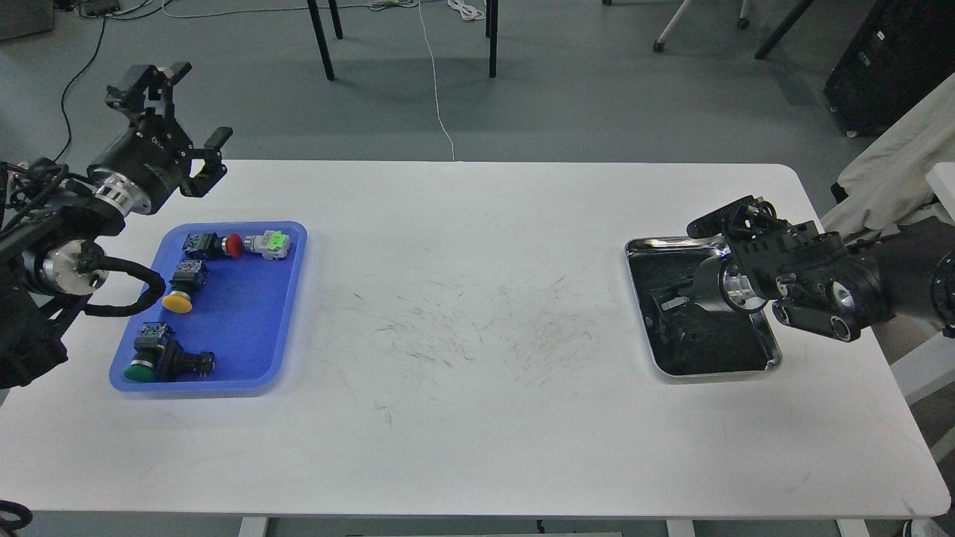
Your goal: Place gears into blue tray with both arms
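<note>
The blue tray (250, 328) lies at the table's left and holds several push-button switches, no gears among them that I can make out. My left gripper (195, 123) hangs open and empty above the table's back edge, behind the tray. At the right stands a shiny steel tray (640, 246) whose inside shows only as dark; whether there are gears in it cannot be told. My right gripper (669, 303) reaches down into that tray from the right. Its fingers are dark against the dark inside.
In the blue tray lie a red-capped switch (216, 245), a white and green one (270, 245), a yellow-capped one (183, 289) and a green-capped one (160, 359). Faint black scuffs mark the white table (462, 321) between the trays.
</note>
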